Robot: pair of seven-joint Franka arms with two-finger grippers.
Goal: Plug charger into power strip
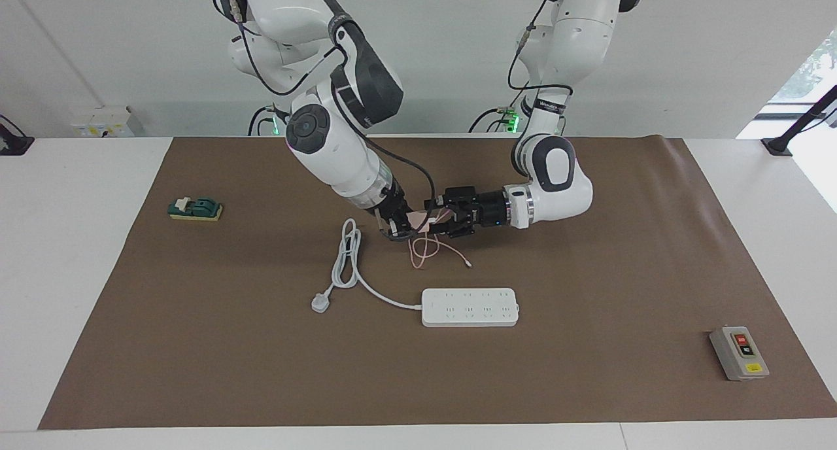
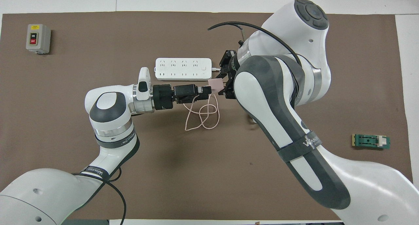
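The small pink charger point(image 1: 420, 222) point(image 2: 215, 84) hangs a little above the mat, and my right gripper point(image 1: 400, 231) point(image 2: 224, 86) is shut on it. Its thin pink cable point(image 1: 425, 250) point(image 2: 201, 117) droops in loops onto the mat below. My left gripper point(image 1: 435, 221) point(image 2: 207, 90) reaches in level from the left arm's end, open, with its fingertips at the charger's free side. The white power strip point(image 1: 469, 307) point(image 2: 183, 69) lies flat on the mat, farther from the robots than both grippers, sockets up.
The strip's thick white cord runs toward the right arm's end and finishes in a white plug point(image 1: 320, 302). A grey button box point(image 1: 739, 352) point(image 2: 38, 38) sits at the left arm's end. A green block point(image 1: 195, 208) point(image 2: 371, 141) lies at the right arm's end.
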